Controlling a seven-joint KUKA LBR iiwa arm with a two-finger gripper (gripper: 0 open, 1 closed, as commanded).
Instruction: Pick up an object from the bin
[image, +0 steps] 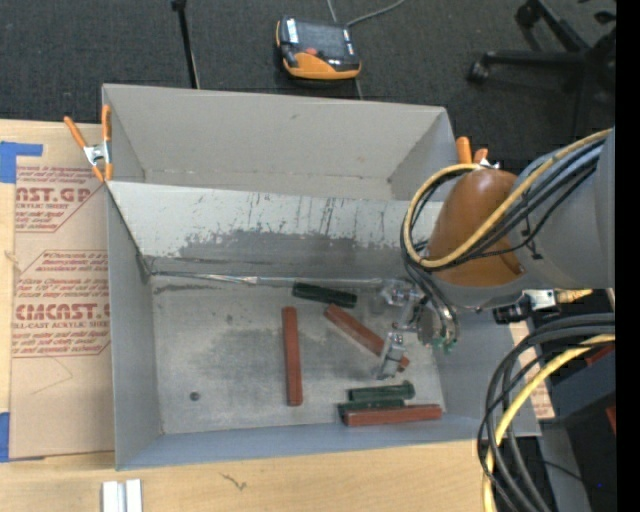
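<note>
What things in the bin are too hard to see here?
1. Camera view: the right end of the slanted red-brown stick is hidden behind the tool, so whether they touch is unclear.
2. Camera view: the upper right corner of the bin is covered by the arm's orange cover.
3. Camera view: the dark speck on the floor, lower left, is too small to name.

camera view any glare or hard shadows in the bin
In the camera view the bin has an evenly lit floor with no hard glare; the back wall shows a pale streaky sheen; the long red-brown stick casts only a thin soft shadow; the arm's orange cover carries a soft highlight.
</note>
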